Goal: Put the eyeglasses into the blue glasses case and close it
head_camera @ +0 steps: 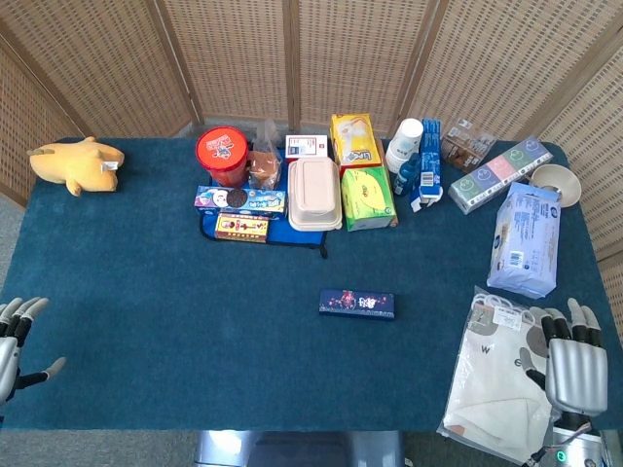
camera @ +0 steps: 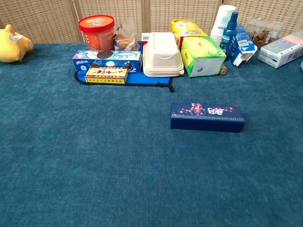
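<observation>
The blue glasses case (head_camera: pixel 357 304) (camera: pixel 207 117) lies closed on the blue tablecloth, right of the middle, with a flower print on its lid. No eyeglasses show in either view. My right hand (head_camera: pixel 573 358) hovers at the table's near right corner, fingers spread, holding nothing, well away from the case. At the near left edge my left hand (head_camera: pixel 14 338) is also spread and empty. The chest view shows neither hand.
Behind the case stand snack boxes (head_camera: pixel 239 200), a red tub (head_camera: pixel 222 156), a white lunch box (head_camera: pixel 314 194), green and yellow boxes (head_camera: pixel 366 197), cups and bottles. A yellow plush (head_camera: pixel 76 162) lies far left. A tissue pack (head_camera: pixel 527 239) and a plastic-wrapped bag (head_camera: pixel 506 376) lie at the right.
</observation>
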